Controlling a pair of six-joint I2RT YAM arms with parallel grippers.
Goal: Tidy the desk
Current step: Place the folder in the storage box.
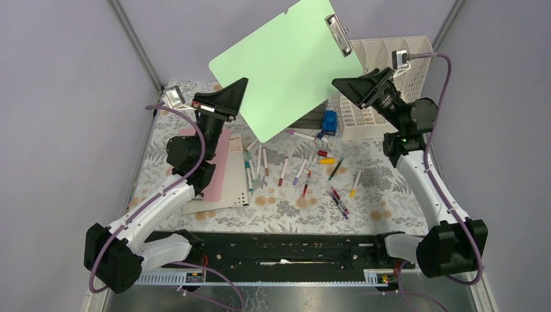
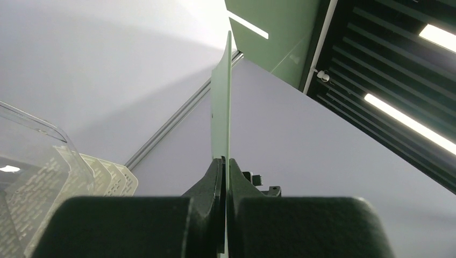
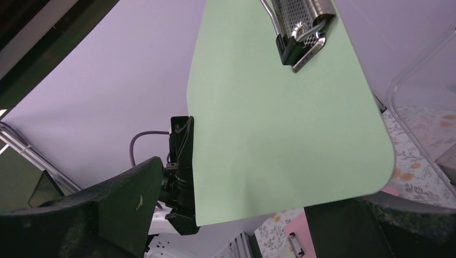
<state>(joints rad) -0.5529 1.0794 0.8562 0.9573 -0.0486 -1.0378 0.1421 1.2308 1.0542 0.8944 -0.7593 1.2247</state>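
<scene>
- The counter (image 1: 390,195) is a wide rectangle under a white cloth printed with grey fern leaves and orange flowers. It fills the floor of the cell, and a black rail (image 1: 286,250) runs along its near edge by the arm bases.
- Loose pens (image 1: 305,172) lie scattered over its middle. A pink folder (image 1: 221,169) sits at the left, and a white basket (image 1: 403,58) stands at the far right corner.
- The left gripper (image 2: 226,161) is pinched tight on the short edge of a pale green clipboard (image 1: 286,65). It holds the clipboard in the air, tilted, above the far half of the counter, with the metal clip (image 1: 339,36) uppermost.
- The right gripper (image 1: 347,88) has its jaws spread wide and holds nothing. It sits just beside the clipboard's long edge, and whether it touches is unclear.
- Grey walls (image 1: 65,97) close in on the left, right and far sides. The clipboard's top corner reaches up near the back wall.
</scene>
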